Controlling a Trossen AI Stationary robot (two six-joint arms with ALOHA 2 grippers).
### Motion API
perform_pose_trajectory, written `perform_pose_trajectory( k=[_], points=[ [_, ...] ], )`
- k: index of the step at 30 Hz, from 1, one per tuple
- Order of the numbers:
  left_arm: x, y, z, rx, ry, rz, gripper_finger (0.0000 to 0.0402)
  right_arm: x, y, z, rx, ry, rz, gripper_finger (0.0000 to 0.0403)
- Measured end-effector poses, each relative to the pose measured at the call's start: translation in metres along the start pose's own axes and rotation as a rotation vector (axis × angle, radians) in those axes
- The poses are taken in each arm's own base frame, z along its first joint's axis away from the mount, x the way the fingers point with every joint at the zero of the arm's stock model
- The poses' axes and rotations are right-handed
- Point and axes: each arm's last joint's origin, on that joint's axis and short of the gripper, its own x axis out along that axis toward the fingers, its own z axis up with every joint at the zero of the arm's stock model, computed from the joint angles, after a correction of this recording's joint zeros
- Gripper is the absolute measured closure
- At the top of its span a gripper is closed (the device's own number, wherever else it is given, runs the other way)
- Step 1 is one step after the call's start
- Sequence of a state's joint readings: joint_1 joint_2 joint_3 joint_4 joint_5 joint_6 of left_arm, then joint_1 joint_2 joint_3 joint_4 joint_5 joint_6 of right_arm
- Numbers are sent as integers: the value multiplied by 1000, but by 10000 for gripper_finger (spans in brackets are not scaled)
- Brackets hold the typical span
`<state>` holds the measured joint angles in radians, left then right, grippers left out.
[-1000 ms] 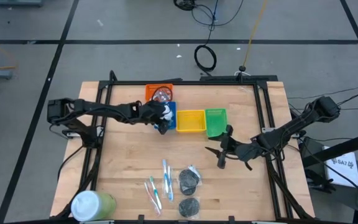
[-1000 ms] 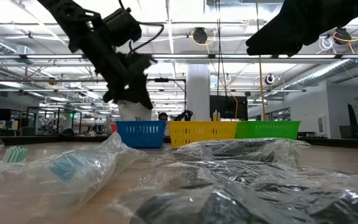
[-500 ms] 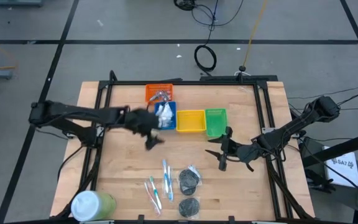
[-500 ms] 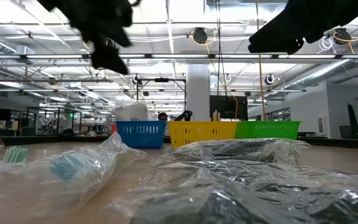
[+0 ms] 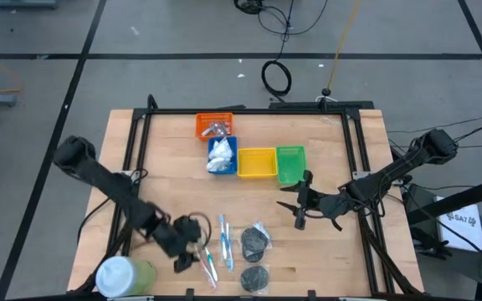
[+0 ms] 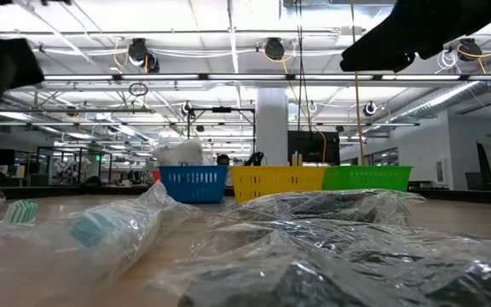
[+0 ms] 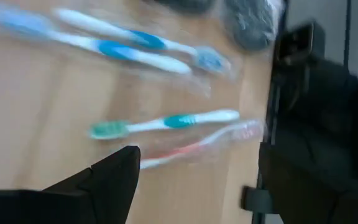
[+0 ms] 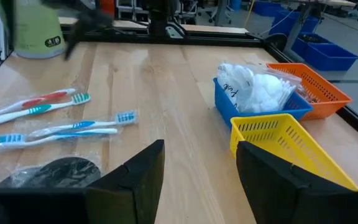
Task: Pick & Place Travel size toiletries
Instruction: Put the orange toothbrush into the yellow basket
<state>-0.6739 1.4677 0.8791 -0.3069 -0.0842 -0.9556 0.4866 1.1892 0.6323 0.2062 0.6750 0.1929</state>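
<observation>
So far I count two trays served: white packets [image 5: 221, 154] fill the blue tray [image 5: 223, 166], and silvery sticks [image 5: 217, 128] lie in the orange tray [image 5: 214, 123]. The yellow tray [image 5: 257, 162] and green tray [image 5: 290, 163] look empty (only partly visible inside). Left to sort: the toothbrushes [image 5: 214, 250] and two dark discs [image 5: 254, 256], loose at the near edge. My left gripper [image 5: 189, 251] hangs just beside the toothbrushes, fingers spread, holding nothing. My right gripper [image 5: 299, 205] waits near the green tray, fingers parted and empty. The low view is mostly blocked by clear wrapping; I cannot count the sticks.
</observation>
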Motion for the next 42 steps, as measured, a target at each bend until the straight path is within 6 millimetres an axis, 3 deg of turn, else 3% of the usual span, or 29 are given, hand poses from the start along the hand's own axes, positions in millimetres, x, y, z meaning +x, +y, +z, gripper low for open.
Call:
perform_pose_trajectory(
  k=[6,16,25,30,35,37,42],
  points=[
    [40,-13,-21,269,29,-43,103,0,0,0,-25,-1,0,217],
    [74,0,-33,685,95,39,136,0,0,2,-16,-20,-2,218],
    [90,6,-40,783,152,49,191,0,0,6,-11,-55,2,220],
    [90,6,-41,779,162,27,278,0,0,6,-12,-53,2,220],
    [76,3,-36,756,212,-56,386,0,0,6,-15,-49,1,220],
    [63,2,-32,720,212,-74,387,0,0,5,-17,-47,1,221],
    [18,-15,-11,703,14,-135,390,0,0,5,-21,-43,0,222]
  ],
)
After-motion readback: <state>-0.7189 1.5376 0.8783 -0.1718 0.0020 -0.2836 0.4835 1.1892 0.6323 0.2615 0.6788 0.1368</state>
